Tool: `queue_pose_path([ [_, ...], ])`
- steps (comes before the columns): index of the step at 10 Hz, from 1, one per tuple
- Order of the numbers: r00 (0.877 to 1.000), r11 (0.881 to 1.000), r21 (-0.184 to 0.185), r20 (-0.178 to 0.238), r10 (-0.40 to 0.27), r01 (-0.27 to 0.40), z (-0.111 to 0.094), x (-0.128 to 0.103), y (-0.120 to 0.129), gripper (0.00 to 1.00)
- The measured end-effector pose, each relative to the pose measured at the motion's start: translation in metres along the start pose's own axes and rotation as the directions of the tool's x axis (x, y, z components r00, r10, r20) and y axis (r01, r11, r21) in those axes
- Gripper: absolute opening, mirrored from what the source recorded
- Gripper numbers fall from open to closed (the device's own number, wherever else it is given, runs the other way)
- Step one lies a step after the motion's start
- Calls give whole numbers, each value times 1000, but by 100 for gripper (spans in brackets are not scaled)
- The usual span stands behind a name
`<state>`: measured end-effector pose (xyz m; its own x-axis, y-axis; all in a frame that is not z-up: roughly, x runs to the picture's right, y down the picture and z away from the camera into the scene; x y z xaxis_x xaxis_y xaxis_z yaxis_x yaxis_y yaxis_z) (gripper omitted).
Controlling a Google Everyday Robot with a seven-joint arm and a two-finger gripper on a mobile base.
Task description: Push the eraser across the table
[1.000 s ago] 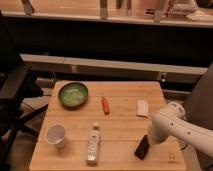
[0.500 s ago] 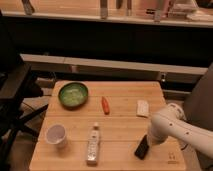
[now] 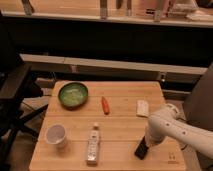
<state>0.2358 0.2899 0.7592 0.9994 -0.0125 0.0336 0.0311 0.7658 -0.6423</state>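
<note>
The black eraser [image 3: 142, 148] lies on the light wooden table [image 3: 120, 127] near its front right edge. My white arm comes in from the right, and my gripper [image 3: 148, 140] sits right at the eraser's upper end, touching or just above it. The arm's body hides the fingers.
A green bowl [image 3: 73, 94] stands at the back left. A small red-orange object [image 3: 105, 104] lies mid-table. A white block [image 3: 143, 107] lies at the right, a white bottle [image 3: 93, 145] lies front centre, and a white cup [image 3: 56, 135] stands front left. A dark chair [image 3: 15, 95] is left of the table.
</note>
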Motion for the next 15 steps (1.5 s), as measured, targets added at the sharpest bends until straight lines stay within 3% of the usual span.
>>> queue_pose_path([
  [15,1000,1000,-13,-11,12,-12,7,-16,-7,0],
])
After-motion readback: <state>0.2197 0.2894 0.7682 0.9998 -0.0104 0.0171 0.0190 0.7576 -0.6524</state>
